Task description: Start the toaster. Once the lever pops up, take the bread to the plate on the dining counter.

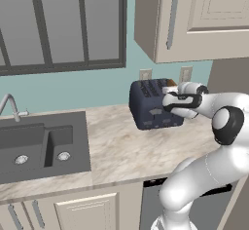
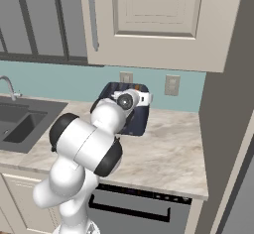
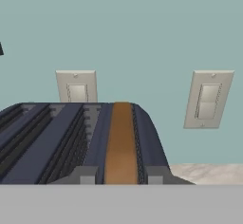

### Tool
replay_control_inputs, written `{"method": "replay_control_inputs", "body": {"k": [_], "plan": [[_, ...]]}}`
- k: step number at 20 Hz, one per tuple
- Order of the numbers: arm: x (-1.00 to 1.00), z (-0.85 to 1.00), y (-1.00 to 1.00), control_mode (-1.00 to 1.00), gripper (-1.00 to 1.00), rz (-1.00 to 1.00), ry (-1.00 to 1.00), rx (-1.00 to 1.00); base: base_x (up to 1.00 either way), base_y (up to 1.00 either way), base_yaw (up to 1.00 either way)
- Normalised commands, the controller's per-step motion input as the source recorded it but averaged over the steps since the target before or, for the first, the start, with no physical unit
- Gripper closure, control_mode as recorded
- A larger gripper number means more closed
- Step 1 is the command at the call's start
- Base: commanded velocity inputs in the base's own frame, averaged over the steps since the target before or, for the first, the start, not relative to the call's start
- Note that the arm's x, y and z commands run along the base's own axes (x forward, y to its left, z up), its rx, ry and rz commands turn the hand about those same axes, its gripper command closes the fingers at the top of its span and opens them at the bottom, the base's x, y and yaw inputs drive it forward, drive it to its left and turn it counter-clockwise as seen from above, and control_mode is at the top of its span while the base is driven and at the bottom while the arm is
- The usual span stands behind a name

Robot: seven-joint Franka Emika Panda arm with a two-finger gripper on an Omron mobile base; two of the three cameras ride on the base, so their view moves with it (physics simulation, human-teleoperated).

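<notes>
Brown bread (image 3: 121, 142) is seen sitting in the end slot of the navy toaster (image 1: 153, 105) on the worktop (image 1: 146, 146). Whether the jaws are closed cannot be told. Carrying it to the plate is left.

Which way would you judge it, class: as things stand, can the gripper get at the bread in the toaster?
Probably yes. In the hand view the bread stands in the toaster's rightmost slot, straight ahead of the hand, its top edge bare. The slot walls hug its faces, so only that edge offers a hold.

Toaster (image 1: 151, 105) — smooth, matt; worktop (image 1: 126, 141) — polished marble.
</notes>
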Motion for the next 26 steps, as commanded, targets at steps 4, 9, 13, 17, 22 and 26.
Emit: {"method": "replay_control_inputs", "body": {"k": [4,9,13,17,22,26], "plan": [[0.00,0.00,0.00,-1.00,1.00,0.00,0.00,0.00,0.00,0.00,0.00],[0.00,0.00,0.00,-1.00,1.00,0.00,0.00,0.00,0.00,0.00,0.00],[0.00,0.00,0.00,-1.00,1.00,0.00,0.00,0.00,0.00,0.00,0.00],[0.00,0.00,0.00,-1.00,1.00,0.00,0.00,0.00,0.00,0.00,0.00],[0.00,0.00,0.00,-1.00,1.00,0.00,0.00,0.00,0.00,0.00,0.00],[0.00,0.00,0.00,-1.00,1.00,0.00,0.00,0.00,0.00,0.00,0.00]]}}
